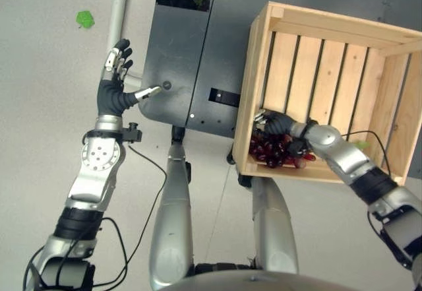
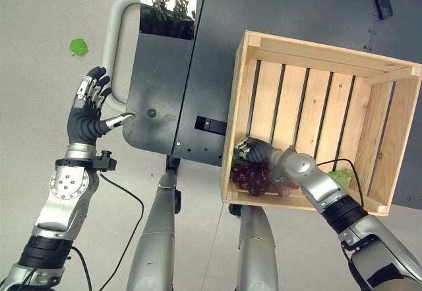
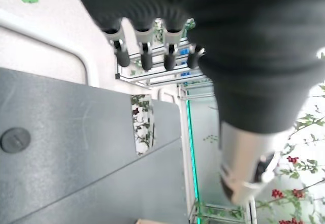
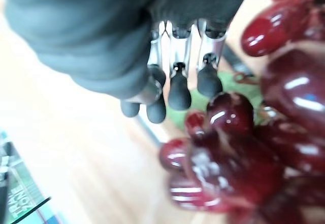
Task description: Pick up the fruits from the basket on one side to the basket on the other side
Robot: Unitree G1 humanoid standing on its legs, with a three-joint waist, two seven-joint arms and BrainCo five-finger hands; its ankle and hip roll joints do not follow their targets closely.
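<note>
A bunch of dark red grapes (image 1: 273, 151) lies in the near left corner of a wooden slatted crate (image 1: 310, 73). My right hand (image 1: 278, 125) reaches into the crate and is beside the bunch. Its fingers (image 4: 179, 89) are curled shut beside the grapes (image 4: 228, 153), which are not against the palm. A small green leaf (image 2: 340, 175) lies further right on the crate floor. My left hand (image 1: 116, 80) is raised at the left beside a grey cart handle, open with its fingers spread and holding nothing.
The crate stands on a dark grey cart (image 1: 178, 60) with a curved light grey handle (image 2: 113, 40). A small green scrap (image 1: 85, 19) lies on the pale floor at the far left.
</note>
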